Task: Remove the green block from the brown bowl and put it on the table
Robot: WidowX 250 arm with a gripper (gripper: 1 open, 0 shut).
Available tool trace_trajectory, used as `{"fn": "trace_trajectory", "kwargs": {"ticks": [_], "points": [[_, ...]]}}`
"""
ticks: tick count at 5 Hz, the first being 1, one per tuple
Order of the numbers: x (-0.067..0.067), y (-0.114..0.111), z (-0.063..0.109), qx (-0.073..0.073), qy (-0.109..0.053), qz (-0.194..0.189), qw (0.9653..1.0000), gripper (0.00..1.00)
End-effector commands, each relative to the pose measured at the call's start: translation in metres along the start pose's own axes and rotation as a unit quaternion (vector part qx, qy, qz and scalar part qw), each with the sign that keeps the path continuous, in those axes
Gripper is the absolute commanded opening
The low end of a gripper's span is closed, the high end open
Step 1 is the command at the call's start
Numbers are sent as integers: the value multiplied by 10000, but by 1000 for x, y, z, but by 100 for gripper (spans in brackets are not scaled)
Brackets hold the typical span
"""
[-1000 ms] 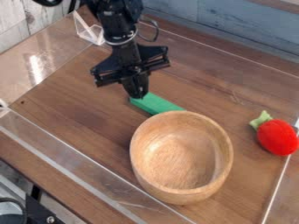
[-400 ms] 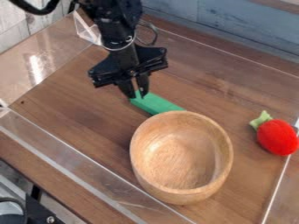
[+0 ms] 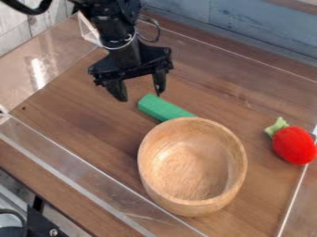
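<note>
Now that the gripper (image 3: 140, 89) has let go and drawn back toward the upper left, standing with jaws spread wide and nothing between them, hovering just beside the far end of the green block (image 3: 168, 110). A second ago, letting go of that end of the block; now, clear of it. Lying flat on the bench (image 3: 74, 111), the block, one end near the gripper and the other close against the outer wall of the brown bowl (image 3: 192, 164), too close to tell whether touching. Sitting empty, the bowl. Looking, by this, like the placing step finishing and the task all but done, with only the arm's retreat remaining.

Counting: one green block, one brown bowl, one gripper, one red strawberry toy (image 3: 294, 143) resting well apart at the right edge, with green leaves on top.
</note>
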State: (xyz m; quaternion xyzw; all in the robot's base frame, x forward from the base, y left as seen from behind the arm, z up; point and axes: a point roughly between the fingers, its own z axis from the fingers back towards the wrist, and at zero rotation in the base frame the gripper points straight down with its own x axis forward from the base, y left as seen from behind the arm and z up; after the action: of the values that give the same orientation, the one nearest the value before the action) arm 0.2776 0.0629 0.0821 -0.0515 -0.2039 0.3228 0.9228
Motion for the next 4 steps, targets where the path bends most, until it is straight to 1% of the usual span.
{"fn": "trace_trajectory", "kwargs": {"ticks": [1, 2, 3, 4], "points": [[13, -19, 13, 116, -356, -84, 9993, 100], [13, -45, 23, 298, -449, -408, 9977, 100], [10, -62, 24, 241, -307, -1225, 9917, 100], [9, -63, 19, 483, -91, -1613, 9857, 100]]}}
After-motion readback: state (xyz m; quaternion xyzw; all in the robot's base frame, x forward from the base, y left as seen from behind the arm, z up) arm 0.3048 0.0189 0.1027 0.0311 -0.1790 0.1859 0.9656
